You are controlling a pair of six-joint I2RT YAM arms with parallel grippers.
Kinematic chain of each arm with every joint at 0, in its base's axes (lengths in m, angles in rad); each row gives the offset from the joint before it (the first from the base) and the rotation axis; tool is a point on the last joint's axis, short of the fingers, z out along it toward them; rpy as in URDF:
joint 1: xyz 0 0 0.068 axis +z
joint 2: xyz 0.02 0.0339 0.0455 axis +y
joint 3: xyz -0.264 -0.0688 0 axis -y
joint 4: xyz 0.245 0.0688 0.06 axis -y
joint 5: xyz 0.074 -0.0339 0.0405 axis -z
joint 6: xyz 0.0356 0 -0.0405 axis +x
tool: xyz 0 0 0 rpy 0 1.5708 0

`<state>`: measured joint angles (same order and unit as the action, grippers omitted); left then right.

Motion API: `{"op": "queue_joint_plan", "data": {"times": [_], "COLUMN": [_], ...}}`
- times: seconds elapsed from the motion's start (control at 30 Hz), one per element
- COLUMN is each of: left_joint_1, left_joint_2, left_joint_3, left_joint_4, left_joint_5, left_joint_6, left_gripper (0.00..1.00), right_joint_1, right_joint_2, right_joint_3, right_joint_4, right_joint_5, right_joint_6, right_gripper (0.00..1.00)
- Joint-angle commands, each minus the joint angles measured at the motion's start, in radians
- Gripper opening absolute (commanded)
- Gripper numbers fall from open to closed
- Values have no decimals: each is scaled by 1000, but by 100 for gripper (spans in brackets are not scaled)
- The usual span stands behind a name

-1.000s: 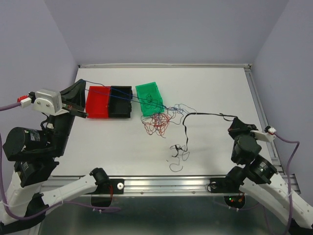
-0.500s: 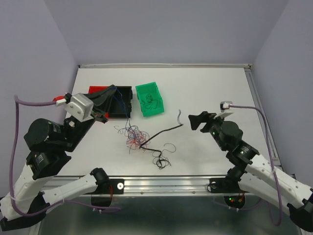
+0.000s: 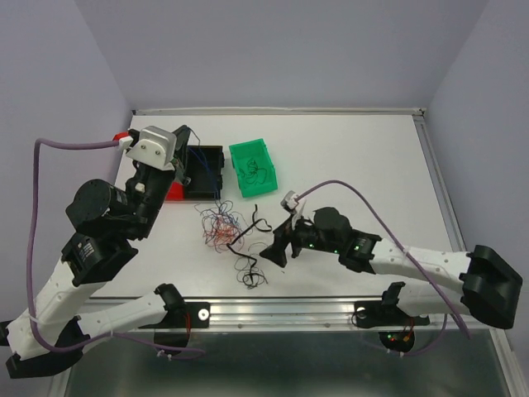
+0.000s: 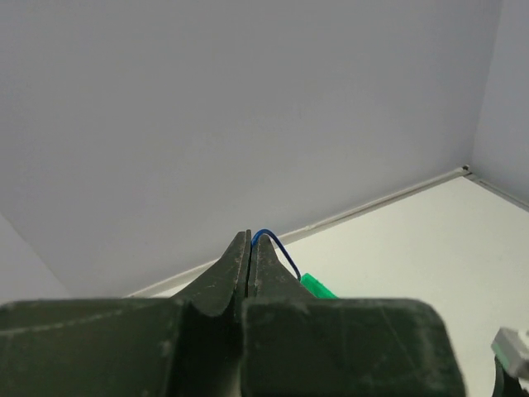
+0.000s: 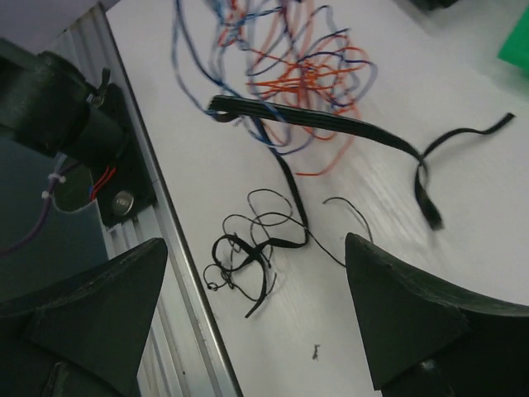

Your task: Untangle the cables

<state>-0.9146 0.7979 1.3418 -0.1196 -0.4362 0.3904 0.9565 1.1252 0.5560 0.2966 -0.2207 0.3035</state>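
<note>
On the white table (image 3: 372,157), the right claw (image 3: 278,246) hangs with its fingers spread wide, gripping nothing, over the right side of the cables (image 3: 221,225). The left claw (image 4: 250,241), raised above a black bin (image 3: 207,169) beside a green bin (image 3: 253,168), is pinched tight. The red, blue and black tangle lies near the table's front edge, a flat black ribbon (image 5: 331,124) across it. Between the left fingers is one blue strand (image 4: 281,248).

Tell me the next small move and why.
Probably lower the open right gripper onto the black ribbon and close: it hangs spread above it, and the ribbon's end lies across the red and blue tangle, while the left gripper is shut on a blue wire.
</note>
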Motion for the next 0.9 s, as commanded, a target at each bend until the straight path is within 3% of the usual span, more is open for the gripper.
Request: {"op": "queue_joint_plan", "data": {"times": [0.0, 0.13, 0.47, 0.57, 0.67, 0.77, 0.87], "left_joint_1": [2, 2, 2, 2, 2, 2, 2], "left_joint_2": [1, 1, 0, -5, -3, -2, -22], "left_joint_3": [25, 31, 17, 16, 13, 11, -3], "left_joint_4": [100, 100, 115, 141, 150, 159, 193], "left_joint_5": [-104, -119, -180, -194, -208, -243, -312], "left_joint_6": [41, 51, 93, 100, 120, 143, 191], "left_gripper": [0, 0, 0, 0, 0, 0, 0], "right_joint_1": [123, 224, 324, 372, 386, 386, 387], "right_joint_2": [140, 361, 590, 697, 783, 798, 747], "right_joint_3": [157, 274, 403, 462, 492, 469, 395], "right_joint_4": [18, -2, -50, -59, -65, -68, -79], "right_joint_5": [19, 180, 523, 735, 813, 825, 799], "right_joint_6": [-127, -150, -46, -4, 25, 54, 94], "right_gripper": [93, 91, 93, 94, 91, 72, 46]}}
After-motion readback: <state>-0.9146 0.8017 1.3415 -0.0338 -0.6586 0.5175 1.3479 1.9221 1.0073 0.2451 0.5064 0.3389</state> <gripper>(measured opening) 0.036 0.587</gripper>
